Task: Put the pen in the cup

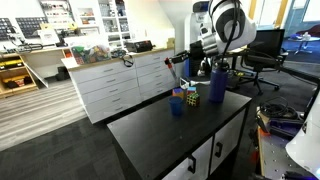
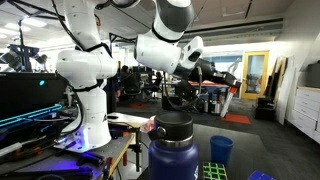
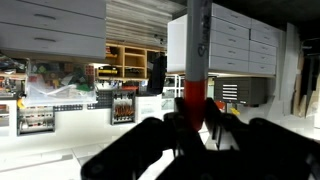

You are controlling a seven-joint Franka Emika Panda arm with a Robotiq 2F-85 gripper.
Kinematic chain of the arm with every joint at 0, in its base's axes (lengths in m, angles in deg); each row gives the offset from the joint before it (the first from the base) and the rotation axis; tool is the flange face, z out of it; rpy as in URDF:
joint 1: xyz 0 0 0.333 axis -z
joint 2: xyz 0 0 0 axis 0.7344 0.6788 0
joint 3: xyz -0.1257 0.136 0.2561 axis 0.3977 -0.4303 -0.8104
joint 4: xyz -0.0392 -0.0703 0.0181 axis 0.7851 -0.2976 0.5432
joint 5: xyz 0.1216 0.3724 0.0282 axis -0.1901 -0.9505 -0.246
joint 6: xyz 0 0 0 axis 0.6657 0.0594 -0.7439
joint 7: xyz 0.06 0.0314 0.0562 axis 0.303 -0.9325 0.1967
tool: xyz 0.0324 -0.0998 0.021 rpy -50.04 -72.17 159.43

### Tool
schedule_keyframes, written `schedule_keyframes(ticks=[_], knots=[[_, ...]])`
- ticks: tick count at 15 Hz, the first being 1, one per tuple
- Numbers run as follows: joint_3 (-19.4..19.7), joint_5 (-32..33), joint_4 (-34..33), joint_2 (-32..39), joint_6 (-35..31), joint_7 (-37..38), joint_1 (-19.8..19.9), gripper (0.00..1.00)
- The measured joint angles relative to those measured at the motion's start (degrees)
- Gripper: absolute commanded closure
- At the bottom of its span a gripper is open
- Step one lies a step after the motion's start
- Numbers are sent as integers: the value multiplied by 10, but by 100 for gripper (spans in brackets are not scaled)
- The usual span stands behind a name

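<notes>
My gripper (image 3: 195, 118) is shut on the pen (image 3: 195, 95), a slim red marker whose lighter end sticks up between the dark fingers in the wrist view. In both exterior views the gripper (image 1: 180, 66) (image 2: 178, 98) hangs well above the black table. The small blue cup (image 1: 177, 104) stands near the table's far edge, below the gripper and a little toward the camera. It also shows in an exterior view (image 2: 221, 150). The cup is out of the wrist view.
A multicoloured puzzle cube (image 1: 191, 97) (image 2: 215, 172) sits right next to the cup. A taller blue-purple bottle (image 1: 217, 84) (image 2: 172, 150) stands beside them. White drawer cabinets (image 1: 120, 85) stand behind the black table (image 1: 170, 135).
</notes>
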Motion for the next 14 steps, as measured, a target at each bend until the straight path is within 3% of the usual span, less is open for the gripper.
schedule_keyframes(ticks=[14], knots=[[-141,-14,18,-1,38,0,120,94]])
